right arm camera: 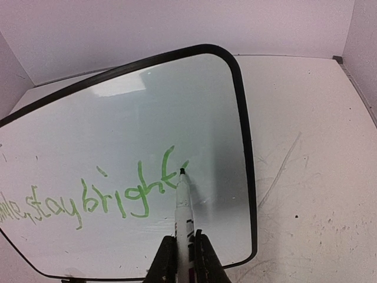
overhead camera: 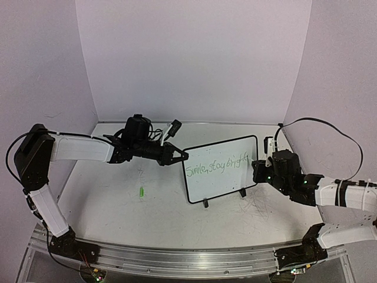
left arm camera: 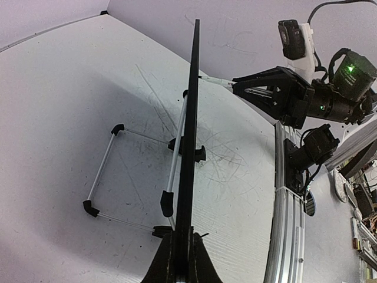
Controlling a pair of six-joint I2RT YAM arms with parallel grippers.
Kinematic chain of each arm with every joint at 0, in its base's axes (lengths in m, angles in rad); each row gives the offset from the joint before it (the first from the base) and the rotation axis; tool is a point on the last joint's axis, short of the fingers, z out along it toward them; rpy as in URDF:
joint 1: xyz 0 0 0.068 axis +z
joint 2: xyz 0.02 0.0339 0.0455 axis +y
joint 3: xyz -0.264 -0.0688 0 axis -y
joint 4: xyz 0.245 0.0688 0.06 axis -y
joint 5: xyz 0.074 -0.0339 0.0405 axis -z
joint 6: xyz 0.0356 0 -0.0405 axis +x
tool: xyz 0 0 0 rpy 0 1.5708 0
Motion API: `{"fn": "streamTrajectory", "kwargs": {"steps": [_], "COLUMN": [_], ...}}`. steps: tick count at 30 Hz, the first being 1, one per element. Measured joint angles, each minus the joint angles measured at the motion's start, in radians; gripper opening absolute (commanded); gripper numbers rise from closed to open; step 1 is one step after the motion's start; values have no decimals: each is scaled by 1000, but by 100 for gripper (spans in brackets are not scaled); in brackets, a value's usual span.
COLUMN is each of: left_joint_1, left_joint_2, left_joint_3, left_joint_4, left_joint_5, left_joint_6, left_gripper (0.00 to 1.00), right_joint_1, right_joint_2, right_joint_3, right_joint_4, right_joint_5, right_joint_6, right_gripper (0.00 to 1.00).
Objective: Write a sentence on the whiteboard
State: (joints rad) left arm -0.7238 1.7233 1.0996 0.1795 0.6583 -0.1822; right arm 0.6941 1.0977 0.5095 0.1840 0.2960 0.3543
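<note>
The whiteboard (overhead camera: 224, 183) stands tilted on its black clip feet at mid-table. The green sentence (overhead camera: 217, 167) runs across it, reading about "Smile, stay bright". My left gripper (overhead camera: 181, 157) is shut on the board's left edge. In the left wrist view the whiteboard (left arm camera: 191, 118) appears edge-on between the shut jaws of the left gripper (left arm camera: 181, 262). My right gripper (overhead camera: 257, 171) sits at the board's right edge. It is shut on a white marker (right arm camera: 183, 203), seen in the right wrist view between the right gripper (right arm camera: 183, 250) jaws. The marker's tip touches the whiteboard (right arm camera: 153, 100) just after the last letter of the sentence (right arm camera: 112, 197).
A small green marker cap (overhead camera: 142, 191) lies on the table left of the board. A wire stand (left arm camera: 103, 171) props the board from behind. Purple walls (overhead camera: 194, 59) close in the back and sides. An aluminium rail (overhead camera: 188, 253) runs along the near edge.
</note>
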Motion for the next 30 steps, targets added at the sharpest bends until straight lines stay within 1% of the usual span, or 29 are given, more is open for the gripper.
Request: {"fn": "streamTrajectory", "kwargs": {"steps": [30], "left_joint_1": [0], "left_joint_2": [0], "left_joint_3": [0], "left_joint_4": [0], "left_joint_5": [0], "left_joint_6": [0], "left_gripper": [0], "right_joint_1": [0], "right_joint_2": [0], "right_joint_3": [-1], "right_joint_4": [-43], "right_joint_5": [2], "right_joint_6": [25], "right_gripper": [0]}}
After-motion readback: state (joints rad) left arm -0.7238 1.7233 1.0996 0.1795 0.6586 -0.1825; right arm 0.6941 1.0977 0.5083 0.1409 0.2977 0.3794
